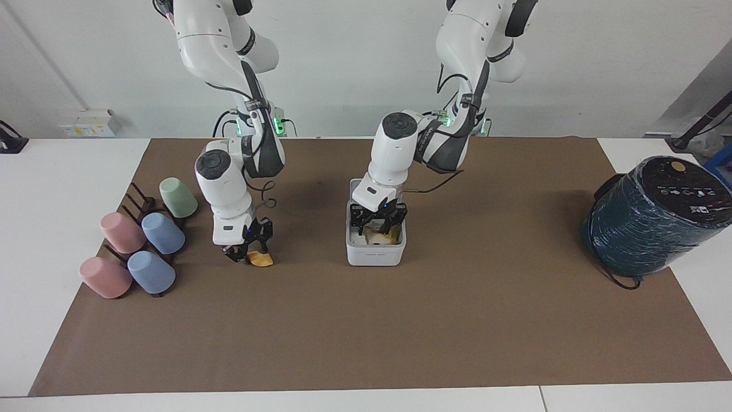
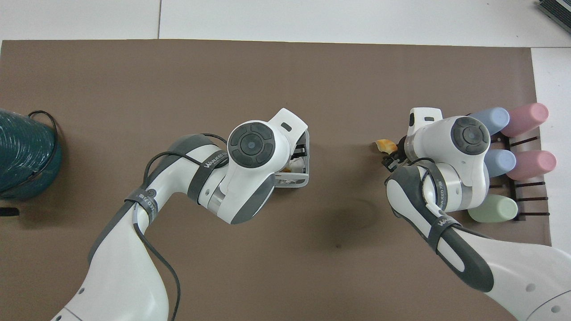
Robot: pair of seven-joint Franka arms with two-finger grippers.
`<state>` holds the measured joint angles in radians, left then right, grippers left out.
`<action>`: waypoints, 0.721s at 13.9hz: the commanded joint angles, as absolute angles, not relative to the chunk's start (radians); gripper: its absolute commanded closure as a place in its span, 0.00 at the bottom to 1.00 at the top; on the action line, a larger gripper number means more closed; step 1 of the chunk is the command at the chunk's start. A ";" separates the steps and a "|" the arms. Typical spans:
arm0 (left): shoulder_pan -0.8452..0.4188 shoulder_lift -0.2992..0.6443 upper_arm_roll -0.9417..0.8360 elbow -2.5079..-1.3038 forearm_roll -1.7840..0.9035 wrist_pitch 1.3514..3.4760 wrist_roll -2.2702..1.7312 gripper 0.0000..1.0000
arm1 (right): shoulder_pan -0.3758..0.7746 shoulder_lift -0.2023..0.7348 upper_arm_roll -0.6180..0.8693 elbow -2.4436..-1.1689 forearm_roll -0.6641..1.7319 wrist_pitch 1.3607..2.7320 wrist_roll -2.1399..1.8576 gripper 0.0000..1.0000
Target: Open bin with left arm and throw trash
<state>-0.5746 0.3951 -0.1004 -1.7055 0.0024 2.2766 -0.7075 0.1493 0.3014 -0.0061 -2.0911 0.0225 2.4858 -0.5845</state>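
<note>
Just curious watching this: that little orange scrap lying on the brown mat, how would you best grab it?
Pinch the orange scrap across its narrow width, coming straight down from above. It lies low and flat on the mat, so there is little side to catch. The right tool already hangs right over it.

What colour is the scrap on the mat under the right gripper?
Orange scrap; the facing view shows it best.

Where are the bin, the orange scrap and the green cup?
bin (image 1: 376, 256): facing view, its white front wall.
orange scrap (image 1: 262, 260): facing view, its middle, on the mat at the right hand.
green cup (image 1: 178, 197): facing view, its side.
</note>
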 commanded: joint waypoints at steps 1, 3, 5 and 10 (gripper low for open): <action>-0.557 0.423 -0.091 -1.573 0.008 2.119 -0.703 0.00 | 0.153 0.296 0.005 -2.092 0.025 2.488 -0.500 1.00; -0.529 0.419 -0.091 -1.514 0.008 2.039 -0.683 0.00 | 0.153 0.270 0.006 -2.079 0.025 2.442 -0.418 1.00; -0.493 0.402 -0.081 -1.456 0.006 1.935 -0.658 0.00 | 0.155 0.239 0.014 -2.001 0.025 2.323 -0.278 1.00; -0.316 0.365 -0.077 -1.321 0.005 1.620 -0.461 0.00 | 0.189 0.207 0.040 -1.852 0.044 2.120 -0.053 1.00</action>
<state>-0.3779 0.3844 -0.0709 -1.3543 0.0044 1.7139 -0.5395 0.1920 0.2107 0.0156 -1.9029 0.0253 2.1847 -0.1267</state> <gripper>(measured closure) 0.000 0.956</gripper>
